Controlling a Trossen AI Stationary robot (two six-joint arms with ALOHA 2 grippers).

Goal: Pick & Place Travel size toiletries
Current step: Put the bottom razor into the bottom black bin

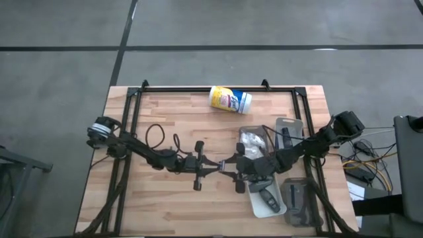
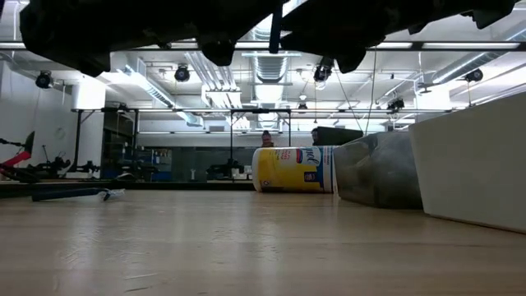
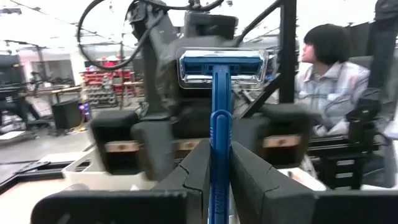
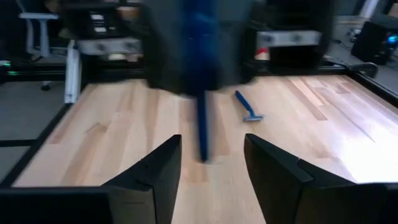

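Passing a razor between two grippers at mid-table

Both arms meet over the middle of the table. The left gripper (image 3: 219, 155) is closed tight on the handle of a blue razor (image 3: 219, 124). The razor's long axis runs upright across the left fingertips, with the chrome-edged head at the top.

The right gripper (image 4: 211, 146) faces it with its fingers spread and nothing between them. The handle shows just ahead of their gap, in line with it. The left gripper alone has the razor, so the coming move turns on whether the right one closes on the handle or backs off; I cannot judge which.

A second razor (image 4: 249, 107) lies flat on the wood, well apart. White packets (image 1: 251, 139) sit in a clear tray (image 1: 259, 210) under the right arm.

The yellow-and-white canister (image 1: 230, 99) carries blue script, too small to read. The razor shows no writing.
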